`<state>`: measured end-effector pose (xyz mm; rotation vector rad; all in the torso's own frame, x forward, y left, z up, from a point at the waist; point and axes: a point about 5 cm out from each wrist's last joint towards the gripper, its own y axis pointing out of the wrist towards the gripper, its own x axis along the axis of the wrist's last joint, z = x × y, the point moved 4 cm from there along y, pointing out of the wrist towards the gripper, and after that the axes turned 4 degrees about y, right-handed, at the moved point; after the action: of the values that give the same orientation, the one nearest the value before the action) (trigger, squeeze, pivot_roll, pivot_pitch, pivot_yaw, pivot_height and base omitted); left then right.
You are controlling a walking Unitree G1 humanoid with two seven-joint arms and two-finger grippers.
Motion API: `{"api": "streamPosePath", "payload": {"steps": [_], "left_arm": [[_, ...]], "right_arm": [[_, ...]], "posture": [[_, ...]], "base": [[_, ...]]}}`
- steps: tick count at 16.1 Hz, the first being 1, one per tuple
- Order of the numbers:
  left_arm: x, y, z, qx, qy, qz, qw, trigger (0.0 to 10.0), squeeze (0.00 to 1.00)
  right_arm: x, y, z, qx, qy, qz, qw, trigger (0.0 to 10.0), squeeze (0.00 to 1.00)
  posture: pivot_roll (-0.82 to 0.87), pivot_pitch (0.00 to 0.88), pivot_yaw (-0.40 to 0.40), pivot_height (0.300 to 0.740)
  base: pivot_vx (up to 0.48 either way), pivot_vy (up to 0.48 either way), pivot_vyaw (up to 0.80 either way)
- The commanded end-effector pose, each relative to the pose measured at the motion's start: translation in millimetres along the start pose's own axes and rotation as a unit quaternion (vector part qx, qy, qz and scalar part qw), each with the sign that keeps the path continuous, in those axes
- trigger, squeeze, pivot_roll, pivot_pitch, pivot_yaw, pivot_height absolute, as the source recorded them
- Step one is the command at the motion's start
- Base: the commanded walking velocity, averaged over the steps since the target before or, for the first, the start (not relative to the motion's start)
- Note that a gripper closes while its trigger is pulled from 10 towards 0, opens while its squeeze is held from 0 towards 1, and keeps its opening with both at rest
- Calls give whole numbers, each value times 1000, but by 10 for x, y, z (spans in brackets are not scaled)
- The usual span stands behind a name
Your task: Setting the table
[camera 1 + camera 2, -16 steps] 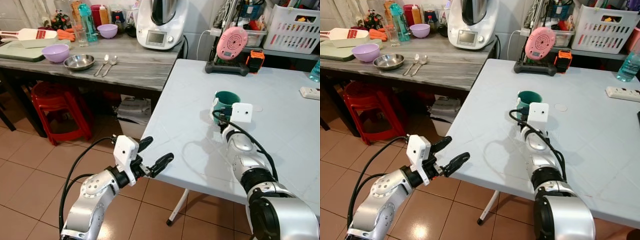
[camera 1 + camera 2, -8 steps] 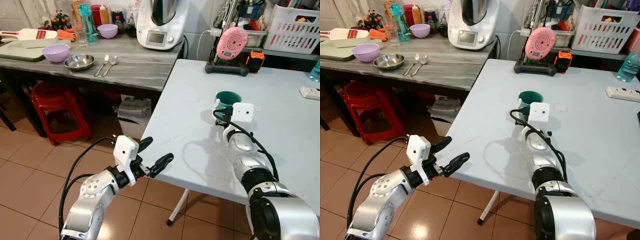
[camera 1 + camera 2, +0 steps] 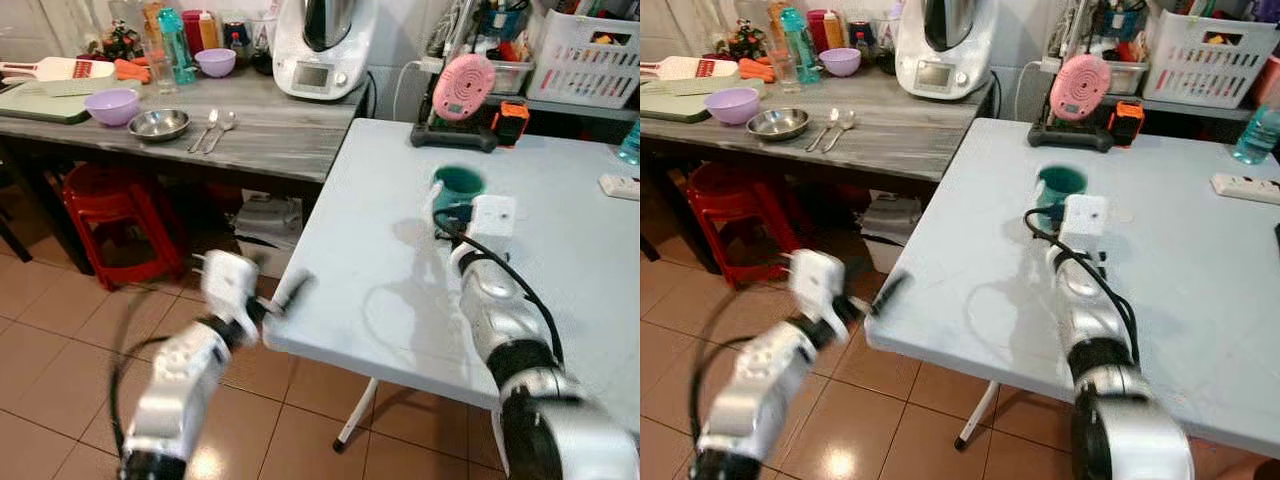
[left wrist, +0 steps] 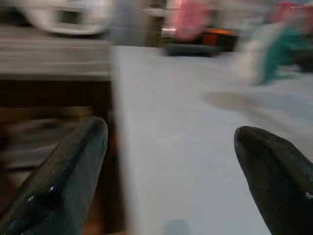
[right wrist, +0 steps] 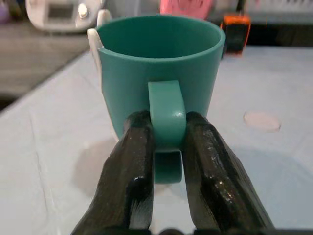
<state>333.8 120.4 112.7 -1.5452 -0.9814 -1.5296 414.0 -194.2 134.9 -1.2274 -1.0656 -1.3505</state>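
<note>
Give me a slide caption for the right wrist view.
Right gripper pinching the green mug by its handle above the white table.

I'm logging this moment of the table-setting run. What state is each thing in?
green mug: upright, looks empty, handle gripped.
right gripper: shut on the mug's handle.
left gripper: open, at the white table's edge, blurred.
steel bowl: upright on the counter.
spoons: lying beside it.

Mug (image 3: 458,187) just above table (image 3: 380,270), ahead of right gripper (image 5: 166,142), which grips its handle. Left gripper (image 3: 285,297) at table's near-left edge. Counter (image 3: 200,130) left of table, holding bowls (image 3: 112,105) and spoons (image 3: 213,130).
</note>
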Motion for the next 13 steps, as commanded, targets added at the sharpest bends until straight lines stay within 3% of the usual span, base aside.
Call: {"api": "streamPosePath", "payload": {"steps": [1,2,3,4,8,10,13], "left_arm": [[-28,-5,124,38,3,9,999,10000,0],[-32,0,175,53,1,12,999,10000,0],[-25,5,214,63,-4,10,998,10000,0],[-13,12,252,73,-11,7,997,10000,0],[22,59,243,66,-10,-5,998,10000,0],[52,101,241,66,-20,-14,998,10000,0],[61,131,247,70,-33,-19,997,10000,0]], "right_arm": [[64,-30,-24,-1,13,-14,1000,392,0],[82,-84,-38,1,13,-23,1000,1804,0],[108,-167,-55,6,7,-37,999,8353,0],[129,-288,-80,12,0,-52,999,10000,0],[106,-521,-167,9,-11,-54,998,10000,0],[103,-627,-195,5,-8,-44,999,10000,0],[96,-641,-165,8,-7,-40,999,10000,0]], "posture": [[-3,0,-16,740],[-7,0,-14,740],[-11,0,-10,740],[-16,0,-8,740],[-31,0,1,740],[-39,0,7,740],[-43,0,10,740]], "base": [[0,0,0],[0,0,0],[0,0,0],[0,0,0],[0,0,0],[0,276,-659],[0,381,-800]]}}
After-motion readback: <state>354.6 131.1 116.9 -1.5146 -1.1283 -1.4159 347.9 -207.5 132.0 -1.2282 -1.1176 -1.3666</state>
